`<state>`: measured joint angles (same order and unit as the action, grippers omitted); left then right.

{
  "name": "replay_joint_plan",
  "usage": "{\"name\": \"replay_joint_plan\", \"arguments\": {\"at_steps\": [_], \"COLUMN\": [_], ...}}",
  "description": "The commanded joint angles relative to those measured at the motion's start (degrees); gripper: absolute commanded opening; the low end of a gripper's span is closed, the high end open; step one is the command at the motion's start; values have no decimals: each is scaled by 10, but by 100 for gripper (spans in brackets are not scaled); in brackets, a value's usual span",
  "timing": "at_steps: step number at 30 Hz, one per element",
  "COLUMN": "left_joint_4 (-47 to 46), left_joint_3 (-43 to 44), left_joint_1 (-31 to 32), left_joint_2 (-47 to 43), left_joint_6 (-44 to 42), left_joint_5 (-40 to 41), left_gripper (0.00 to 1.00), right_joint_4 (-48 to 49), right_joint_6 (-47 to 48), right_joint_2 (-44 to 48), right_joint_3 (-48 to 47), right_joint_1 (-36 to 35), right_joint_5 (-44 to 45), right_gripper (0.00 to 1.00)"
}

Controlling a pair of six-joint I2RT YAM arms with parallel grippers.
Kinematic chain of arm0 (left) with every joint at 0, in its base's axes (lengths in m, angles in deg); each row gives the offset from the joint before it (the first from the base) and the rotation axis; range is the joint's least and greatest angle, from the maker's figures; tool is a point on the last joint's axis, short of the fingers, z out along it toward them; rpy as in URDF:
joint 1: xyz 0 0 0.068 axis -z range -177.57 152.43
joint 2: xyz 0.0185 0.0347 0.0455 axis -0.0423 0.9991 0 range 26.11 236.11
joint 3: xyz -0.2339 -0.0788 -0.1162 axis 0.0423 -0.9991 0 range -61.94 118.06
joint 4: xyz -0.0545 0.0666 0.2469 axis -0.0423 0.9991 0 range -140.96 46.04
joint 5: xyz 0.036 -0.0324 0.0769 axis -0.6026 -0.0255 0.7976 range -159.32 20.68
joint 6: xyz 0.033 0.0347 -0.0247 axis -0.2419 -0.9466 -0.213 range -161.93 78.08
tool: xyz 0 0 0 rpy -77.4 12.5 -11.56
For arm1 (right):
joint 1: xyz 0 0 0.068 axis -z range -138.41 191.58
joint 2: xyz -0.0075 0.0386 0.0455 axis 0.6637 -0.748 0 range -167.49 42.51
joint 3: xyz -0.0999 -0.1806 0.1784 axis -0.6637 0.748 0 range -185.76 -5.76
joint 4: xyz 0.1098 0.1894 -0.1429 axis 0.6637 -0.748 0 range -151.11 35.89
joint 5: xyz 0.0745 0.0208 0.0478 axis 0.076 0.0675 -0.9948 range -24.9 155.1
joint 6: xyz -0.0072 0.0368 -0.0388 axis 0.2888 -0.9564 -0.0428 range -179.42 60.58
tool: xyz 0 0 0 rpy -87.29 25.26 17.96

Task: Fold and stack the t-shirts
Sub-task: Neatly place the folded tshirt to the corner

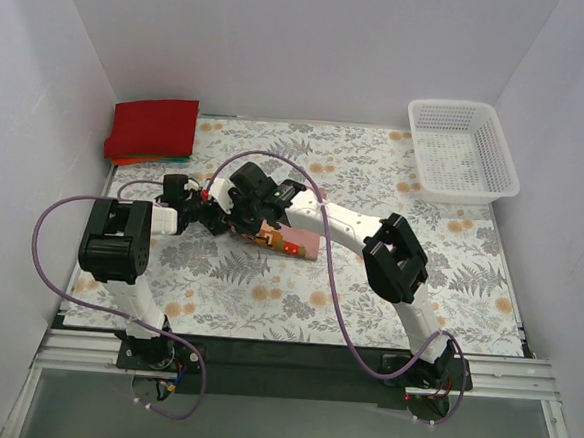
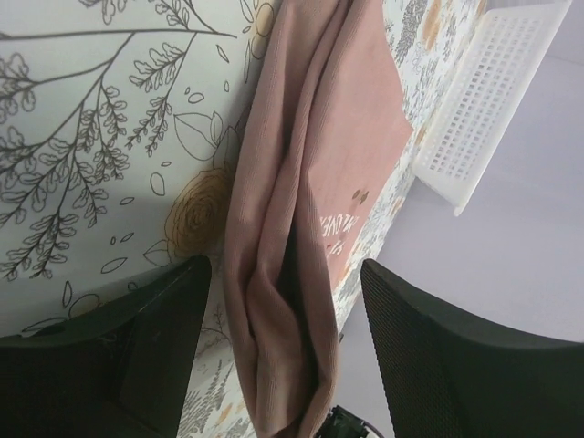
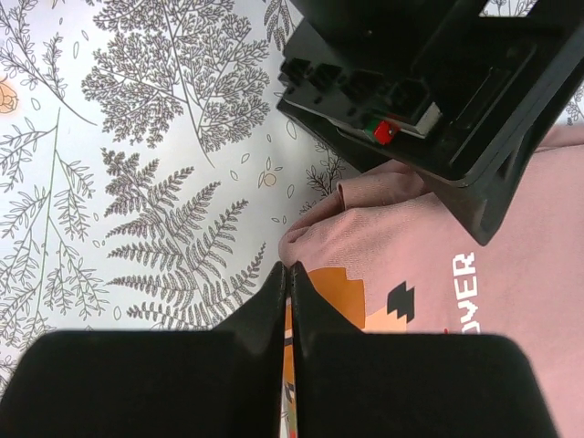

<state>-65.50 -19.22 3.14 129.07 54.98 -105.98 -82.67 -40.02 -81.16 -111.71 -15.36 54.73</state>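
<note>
My L fingers [image 2: 160, 342] stand apart, 1 each side of the bunched edge of the pink t-shirt [image 2: 315, 173]; L gripper [image 2: 287, 274] is released, not clamped, the cloth fold lying between the pads. My R fingers [image 3: 255, 324] are pressed tight together, tips at the shirt's rounded corner by the orange pixel print; R gripper [image 3: 287, 274] is clenched, and I can't tell whether any cloth is pinched. The 2 grippers sit just beside each other, L's black body right above my R tips in the R wrist view.

The pink shirt lies near mid-table, partly folded, white text showing. It rests on the floral table cloth [image 1: 375, 175], grey ferns w/ orange blooms, lying flat. At the far L corner sits the stack of folded t-shirts [image 1: 153, 127]: red on top, orange and teal edges under it. At the far R corner is the white lattice basket [image 1: 462, 151]. Plain white walls [image 1: 314, 40] close 3 sides.
</note>
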Motion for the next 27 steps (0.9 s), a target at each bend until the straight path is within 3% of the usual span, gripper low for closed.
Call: {"name": "replay_joint_plan", "arguments": {"at_steps": [1, 21, 25, 26, 27], "left_joint_4": [21, -42, -6, 24, 35], "left_joint_3": [-1, 39, 83, 96, 103], "left_joint_1": [6, 40, 43, 43, 43], "left_joint_2": [24, 109, 115, 116, 113], "left_joint_6": [1, 47, 23, -2, -9], "left_joint_5": [70, 62, 83, 96, 101], "left_gripper": [66, 50, 34, 25, 24], "right_joint_4": [17, 17, 17, 17, 17], "right_joint_6": [-14, -32, -32, -32, -31], "right_joint_2": [29, 12, -2, -4, -7], "right_joint_3": [-30, -53, -72, -75, -81], "right_joint_1": [0, 0, 0, 0, 0], "right_joint_5": [-13, -32, -27, -24, -21], "right_gripper": [1, 1, 1, 1, 1]}}
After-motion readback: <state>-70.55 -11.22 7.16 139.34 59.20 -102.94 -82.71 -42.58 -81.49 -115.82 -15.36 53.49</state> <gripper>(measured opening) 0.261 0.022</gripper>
